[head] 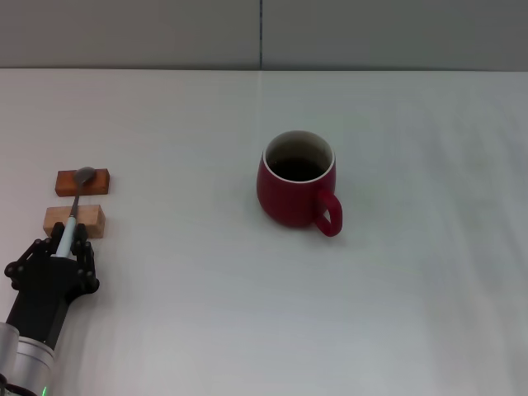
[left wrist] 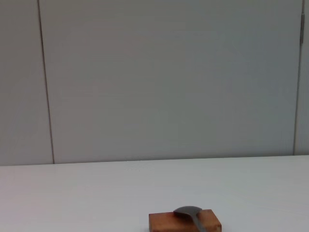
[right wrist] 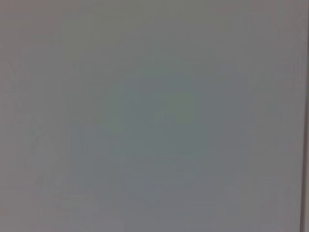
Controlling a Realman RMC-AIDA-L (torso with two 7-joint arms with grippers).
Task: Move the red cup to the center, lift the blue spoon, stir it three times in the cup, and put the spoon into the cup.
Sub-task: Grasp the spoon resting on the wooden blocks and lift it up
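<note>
The cup (head: 296, 180) stands mid-table, well right of the left gripper (head: 63, 245). That gripper's fingers close around the spoon (head: 73, 208) handle; its bowl rests ahead on the far block (head: 82, 181). Lifting, stirring and dropping in remain. The right gripper is unseen.

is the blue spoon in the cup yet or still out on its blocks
Out. The blue spoon lies across two wooden blocks, left gripper at its handle; the red cup stands apart.
</note>
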